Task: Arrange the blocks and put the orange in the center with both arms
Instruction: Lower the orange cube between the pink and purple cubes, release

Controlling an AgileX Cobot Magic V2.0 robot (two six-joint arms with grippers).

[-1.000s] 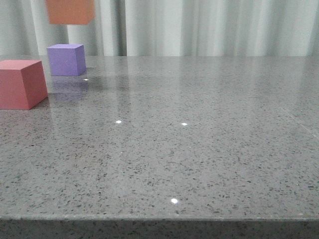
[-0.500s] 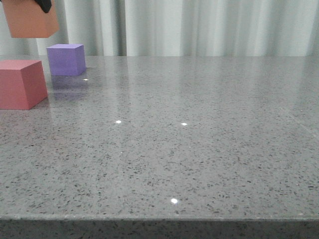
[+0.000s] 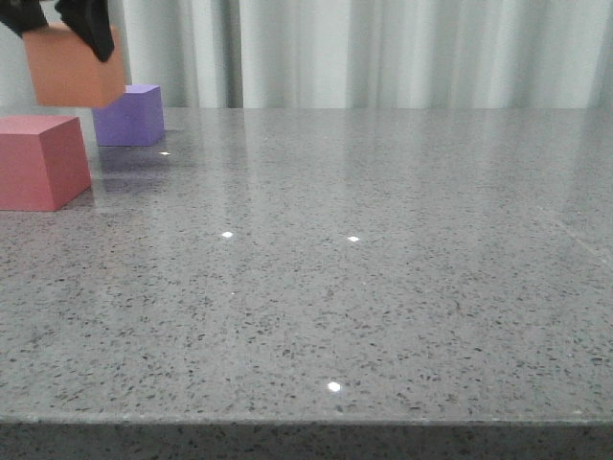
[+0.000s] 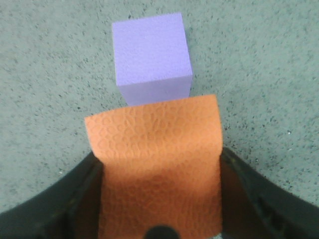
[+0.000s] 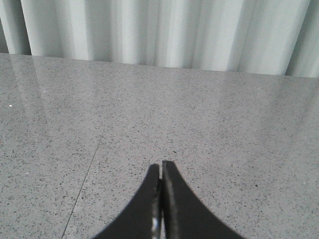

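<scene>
Up at the far left of the grey table (image 3: pixel 383 287), my left pincer (image 3: pixel 57 21) is clamped on the orange cube (image 3: pixel 75 69), holding it in the air, tilted, behind the pink cube (image 3: pixel 40 161) and just in front of the purple cube (image 4: pixel 151 55), which sits flat on the stone. My right pincer (image 5: pixel 160 172) hangs over bare tabletop, fingers pressed together, holding nothing.

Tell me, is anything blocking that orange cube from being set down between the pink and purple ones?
Nothing visible blocks it. The left gripper holds the orange cube in the air above the gap between the pink cube and purple cube.
</scene>
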